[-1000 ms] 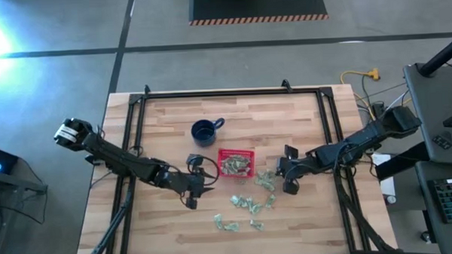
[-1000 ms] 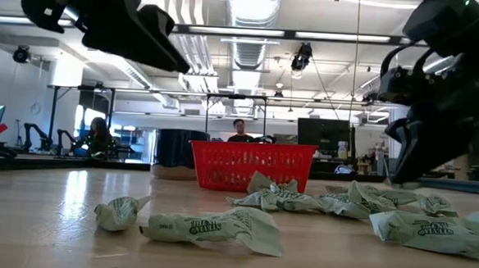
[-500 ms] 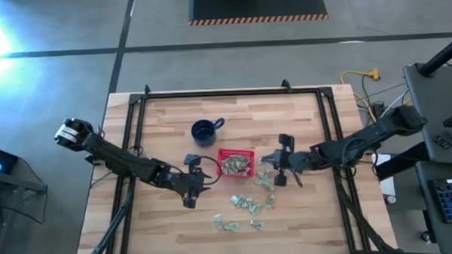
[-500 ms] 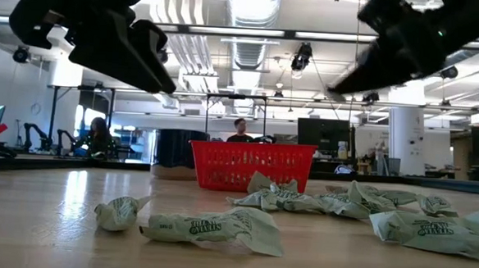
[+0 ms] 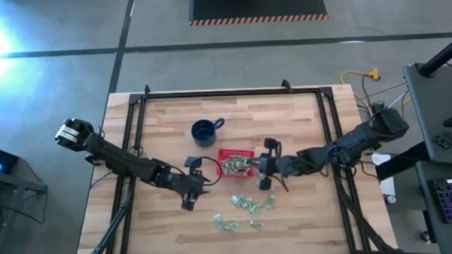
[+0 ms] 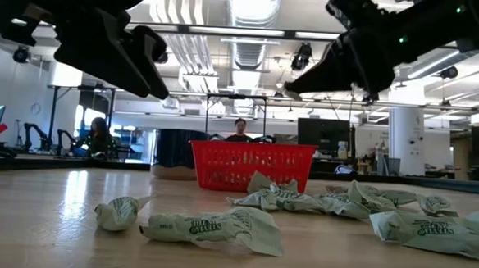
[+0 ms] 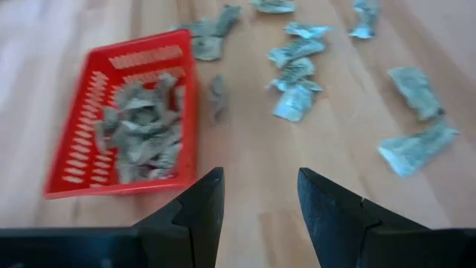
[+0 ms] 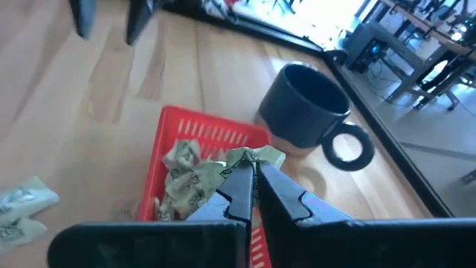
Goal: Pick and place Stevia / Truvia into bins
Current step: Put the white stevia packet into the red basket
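The right gripper (image 8: pixel 251 173) is pinching a sachet (image 8: pixel 253 158) between closed fingertips and is now hanging over the near edge of the red basket (image 8: pixel 192 160); a second ago it was out beside the loose sachets (image 5: pixel 247 205), so the carry is nearly done and release is likely next. The left gripper (image 7: pixel 256 197) is holding its place beside the basket, jaws spread and empty. The basket (image 5: pixel 235 163) is already holding a heap of crumpled sachets. The blue mug (image 5: pixel 204 131) is standing just beyond it; its contents cannot be made out. More sachets are lying on the table (image 5: pixel 301 117) near the basket.
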`<action>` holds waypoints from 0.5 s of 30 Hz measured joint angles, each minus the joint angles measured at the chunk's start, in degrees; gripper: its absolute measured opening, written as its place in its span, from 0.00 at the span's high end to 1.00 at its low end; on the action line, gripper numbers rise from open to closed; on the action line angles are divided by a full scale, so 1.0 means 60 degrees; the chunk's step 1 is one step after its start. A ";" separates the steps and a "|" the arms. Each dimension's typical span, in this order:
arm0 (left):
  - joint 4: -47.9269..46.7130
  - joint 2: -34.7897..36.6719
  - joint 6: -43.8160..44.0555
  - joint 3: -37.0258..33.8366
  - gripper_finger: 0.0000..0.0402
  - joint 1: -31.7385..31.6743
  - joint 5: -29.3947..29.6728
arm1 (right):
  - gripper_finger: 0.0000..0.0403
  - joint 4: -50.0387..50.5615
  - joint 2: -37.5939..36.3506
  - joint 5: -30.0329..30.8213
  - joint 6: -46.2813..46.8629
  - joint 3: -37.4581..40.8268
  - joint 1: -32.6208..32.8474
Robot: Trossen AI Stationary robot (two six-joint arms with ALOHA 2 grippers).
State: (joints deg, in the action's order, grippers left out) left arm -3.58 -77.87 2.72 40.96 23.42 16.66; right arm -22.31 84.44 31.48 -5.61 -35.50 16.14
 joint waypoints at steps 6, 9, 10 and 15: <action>0.0000 0.0000 0.0023 -0.0024 0.61 0.0000 -0.0261 | 0.96 -0.0037 0.0622 -0.0004 0.0146 -0.0303 -0.0269; 0.0002 0.0000 0.0023 -0.0024 0.61 0.0000 -0.0261 | 0.91 -0.0038 0.0767 -0.0004 0.0161 -0.0399 -0.0383; 0.0009 0.0000 0.0023 -0.0024 0.61 0.0000 -0.0260 | 0.88 -0.0023 0.0773 -0.0004 0.0164 -0.0401 -0.0397; 0.0008 0.0000 0.0035 -0.0024 0.61 0.0000 -0.0281 | 0.77 0.0053 0.0573 -0.0025 0.0187 -0.0372 -0.0404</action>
State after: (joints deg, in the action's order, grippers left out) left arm -3.53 -77.87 2.92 40.82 23.42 14.98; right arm -21.99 87.88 31.33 -4.48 -37.74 13.72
